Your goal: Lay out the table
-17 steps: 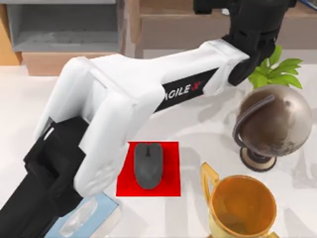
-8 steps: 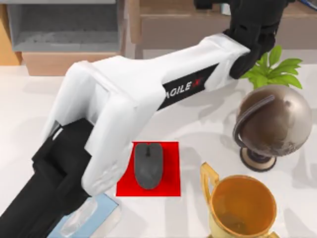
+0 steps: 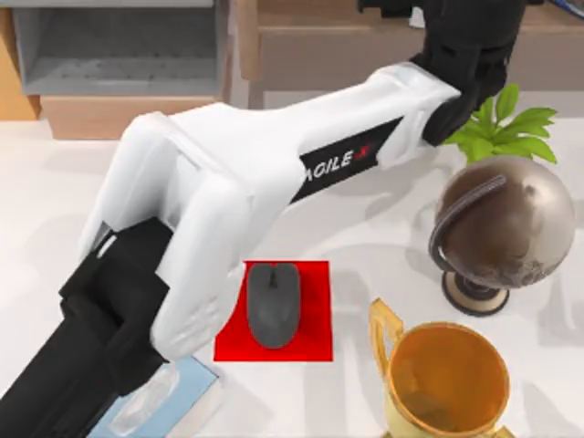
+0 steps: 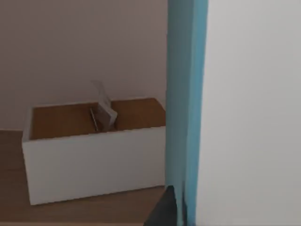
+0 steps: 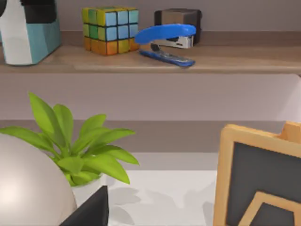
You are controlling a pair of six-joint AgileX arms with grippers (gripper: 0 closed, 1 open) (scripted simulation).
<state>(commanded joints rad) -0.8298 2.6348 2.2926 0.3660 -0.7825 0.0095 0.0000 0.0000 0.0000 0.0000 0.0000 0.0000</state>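
Observation:
The white table (image 3: 36, 210) spreads under everything. My left arm stretches from the lower left across it to the wooden shelf unit (image 3: 328, 46) at the back. The left gripper (image 3: 438, 18) is up there, shut on a blue and white box (image 4: 188, 94). In the right wrist view that box (image 5: 23, 37) stands on the upper shelf board with the black left gripper (image 5: 33, 9) on top of it. One dark fingertip (image 5: 89, 212) of my right gripper shows low over the table near the plant.
A black mouse (image 3: 274, 304) lies on a red mat (image 3: 315, 342). A globe (image 3: 502, 228), gold trophy (image 3: 447, 379) and plant (image 3: 506, 128) stand at the right. The shelf holds a colour cube (image 5: 110, 29), blue stapler (image 5: 164, 40) and white bin (image 4: 94, 155). A framed chalkboard (image 5: 261, 179) is near.
The left arm shifted a little to the right and toward the shelf a second ago. It has held still over the last half second.

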